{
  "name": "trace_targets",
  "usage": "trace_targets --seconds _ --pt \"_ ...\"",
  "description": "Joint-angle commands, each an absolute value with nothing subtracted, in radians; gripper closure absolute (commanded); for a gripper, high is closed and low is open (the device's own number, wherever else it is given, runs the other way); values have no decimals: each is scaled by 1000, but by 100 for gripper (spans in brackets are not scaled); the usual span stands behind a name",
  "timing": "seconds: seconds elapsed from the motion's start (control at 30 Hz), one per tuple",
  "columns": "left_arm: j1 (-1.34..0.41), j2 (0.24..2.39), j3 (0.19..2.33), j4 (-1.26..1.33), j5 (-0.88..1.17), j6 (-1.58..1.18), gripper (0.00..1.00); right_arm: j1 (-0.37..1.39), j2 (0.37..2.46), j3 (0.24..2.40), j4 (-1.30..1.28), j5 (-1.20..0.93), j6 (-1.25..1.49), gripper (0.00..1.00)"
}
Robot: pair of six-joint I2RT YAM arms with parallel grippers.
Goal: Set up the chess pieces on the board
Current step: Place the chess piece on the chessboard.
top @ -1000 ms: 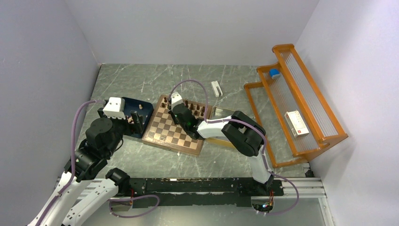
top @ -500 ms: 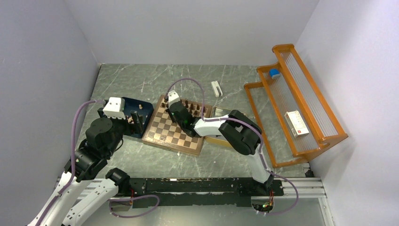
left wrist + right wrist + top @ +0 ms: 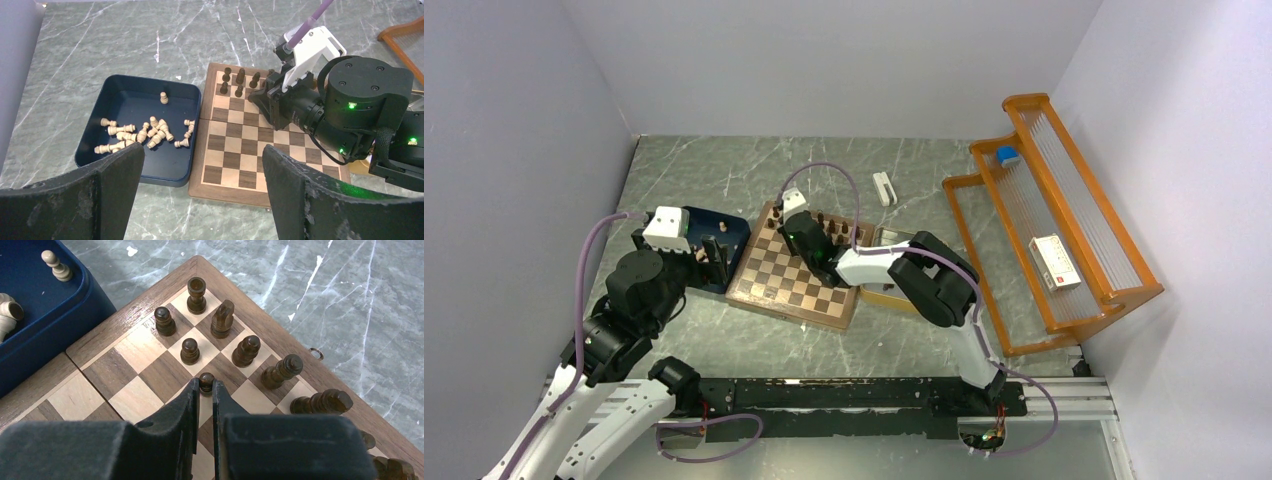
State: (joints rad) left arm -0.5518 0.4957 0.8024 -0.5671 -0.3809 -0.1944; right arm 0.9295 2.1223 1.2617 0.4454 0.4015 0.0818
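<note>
Chess piece (image 3: pixel 206 379) in right claw (image 3: pixel 204 386) moved toward board's (image 3: pixel 136 347) corner.

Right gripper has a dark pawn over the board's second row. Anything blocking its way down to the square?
Nothing visible does. The held pawn is pinched in the right gripper just above the board. The square beneath looks bare, though the gripper hides part of it. The neighbouring pawn and the nearest back-row piece stand clear of it.
</note>
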Motion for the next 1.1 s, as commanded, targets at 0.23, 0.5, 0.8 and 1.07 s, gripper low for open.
trace_targets --seconds 0.23,0.5,0.8,1.07 --pt "-556 491 805 -557 -393 -180 8 917 2169 1296 396 435 82 87" --pt "-557 492 804 -554 -390 -178 8 910 2162 1278 393 448 81 87" --pt "-556 497 804 -554 -390 -178 8 910 2155 1278 390 435 76 86" --pt "-556 500 804 -555 -389 -179 8 911 2137 1297 409 417 77 76"
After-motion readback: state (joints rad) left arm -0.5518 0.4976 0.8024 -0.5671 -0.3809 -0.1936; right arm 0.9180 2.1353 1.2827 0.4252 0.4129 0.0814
